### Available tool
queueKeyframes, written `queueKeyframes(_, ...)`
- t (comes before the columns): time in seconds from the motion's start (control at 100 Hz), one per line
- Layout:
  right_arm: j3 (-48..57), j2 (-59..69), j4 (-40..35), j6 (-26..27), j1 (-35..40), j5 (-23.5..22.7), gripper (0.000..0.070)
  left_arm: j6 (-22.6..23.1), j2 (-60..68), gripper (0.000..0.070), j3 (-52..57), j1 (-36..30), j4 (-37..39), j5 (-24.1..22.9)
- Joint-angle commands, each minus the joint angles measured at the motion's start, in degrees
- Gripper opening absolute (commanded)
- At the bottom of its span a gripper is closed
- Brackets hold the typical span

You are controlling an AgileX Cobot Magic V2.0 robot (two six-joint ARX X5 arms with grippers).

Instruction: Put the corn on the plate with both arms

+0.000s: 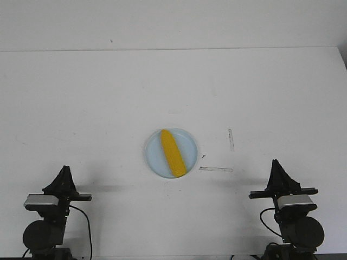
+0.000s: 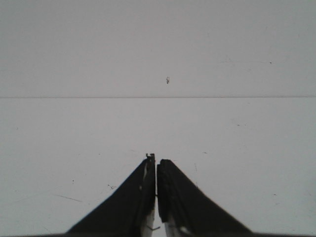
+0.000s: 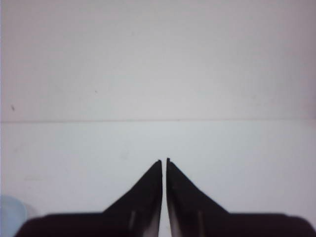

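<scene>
The yellow-orange corn lies diagonally on the pale blue plate at the middle of the white table. My left gripper rests near the front left, well apart from the plate, its fingers pressed together with nothing between them. At the front right sits my right gripper, also shut and empty. A sliver of the plate shows at the edge of the right wrist view. The corn does not appear in either wrist view.
Two thin dark tape marks lie on the table just right of the plate. The table's far edge meets a pale wall behind.
</scene>
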Motion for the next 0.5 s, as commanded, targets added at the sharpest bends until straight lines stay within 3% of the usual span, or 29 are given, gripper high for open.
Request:
queueKeyframes(0.0,-1.4,-1.6,0.4,-0.5,0.1,0.9,0.0014,0.8,-0.1,0.0001,-1.2,-0.1,0.7,0.0)
queueKeyframes(0.27,-7.9,-2.8,6.1,-0.4,0.1,1.6,0.0014,0.8,-0.1,0.0001,-1.2,-0.1,0.7,0.0)
queueKeyframes(0.49,-7.8,-2.8,4.9,-0.4,0.1,1.6,0.0014,0.8,-0.1,0.0001,-1.2,-0.1,0.7,0.0)
